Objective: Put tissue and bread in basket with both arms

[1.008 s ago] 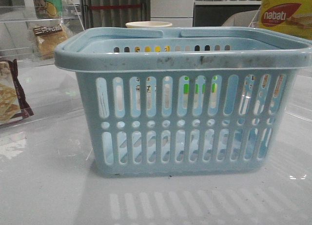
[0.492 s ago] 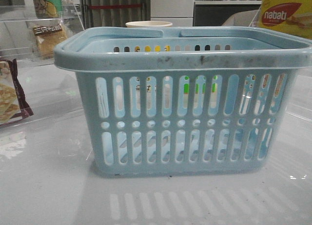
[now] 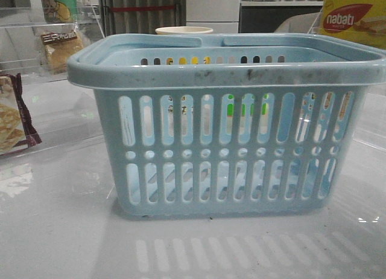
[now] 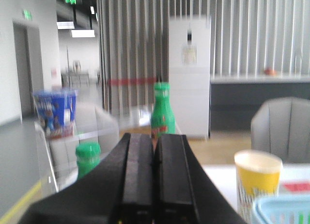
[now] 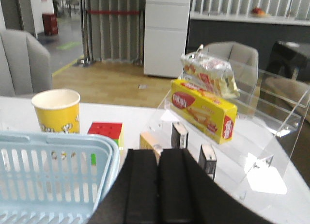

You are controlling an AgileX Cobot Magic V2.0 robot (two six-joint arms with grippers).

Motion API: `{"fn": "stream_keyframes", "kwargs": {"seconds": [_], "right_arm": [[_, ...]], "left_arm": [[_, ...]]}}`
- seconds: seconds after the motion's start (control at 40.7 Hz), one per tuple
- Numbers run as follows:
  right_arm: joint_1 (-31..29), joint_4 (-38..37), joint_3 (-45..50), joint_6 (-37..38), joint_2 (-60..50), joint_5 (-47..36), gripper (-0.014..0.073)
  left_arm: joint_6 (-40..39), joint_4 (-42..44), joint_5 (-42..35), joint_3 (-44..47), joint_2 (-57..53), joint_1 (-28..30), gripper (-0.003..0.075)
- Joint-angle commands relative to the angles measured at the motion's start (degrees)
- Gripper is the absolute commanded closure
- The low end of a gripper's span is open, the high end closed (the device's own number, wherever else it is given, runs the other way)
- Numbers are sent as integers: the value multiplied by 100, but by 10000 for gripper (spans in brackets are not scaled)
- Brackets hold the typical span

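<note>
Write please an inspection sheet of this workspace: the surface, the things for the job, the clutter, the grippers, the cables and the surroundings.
Surface: glossy white table, reflective.
Job's things: blue basket upright at the centre; wrapped bread on the clear shelf at far left; two small black packets on the right clear stand, either may be the tissue.
Clutter: cracker bag, yellow box, paper cup, colour cube, green bottles.
Grippers: left gripper and right gripper both closed, holding nothing.
Cables: nothing seen.
Surroundings: grey armchairs, white cabinet, slatted wall.
</note>
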Motion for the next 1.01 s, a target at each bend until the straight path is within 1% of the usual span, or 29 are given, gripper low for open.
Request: {"fn": "stream_keyframes", "kwargs": {"seconds": [0.0, 0.246, 0.369, 0.492, 0.565, 0.59, 0.664, 0.713, 0.762, 0.811, 0.885, 0.934, 0.983], "right_arm": [[-11, -44, -301, -25, 528, -44, 538], [-11, -44, -250, -25, 1409, 592, 538], [-11, -44, -117, -25, 1804, 683, 538], [-11, -44, -61, -25, 2163, 928, 538], [-11, -44, -61, -25, 2345, 1016, 532], [-11, -44, -61, -25, 2424, 1041, 529], [-11, -44, -61, -25, 2582, 1041, 470], [-11, -44, -61, -25, 2675, 1033, 391], [-11, -44, -61, -25, 2755, 1029, 276], [-11, -44, -61, -25, 2820, 1027, 178], [-11, -97, -61, -25, 2908, 977, 81], [-11, -189, -61, -25, 2961, 883, 50], [-27, -203, -91, -19, 3003, 779, 49]], "left_arm": [[-6, -9, 337, -374, 522, -6, 629], [-6, -9, 1356, -253, 1291, -6, 629], [-6, -9, 1276, -110, 1564, -6, 629], [-6, -9, 1390, -86, 1815, -6, 629], [-6, 133, 1431, -86, 1941, -6, 617], [-6, 193, 1445, -86, 1985, -6, 603], [-6, 361, 1500, -86, 2068, -6, 507], [-6, 391, 1524, -86, 2104, -6, 405], [-6, 391, 1528, -86, 2112, -6, 284], [-6, 361, 1538, -86, 2112, -6, 200], [-6, 333, 1538, -86, 2112, -107, 152], [-6, 333, 1538, -86, 2112, -245, 153], [-6, 333, 1538, -86, 2112, -431, 160]]}}
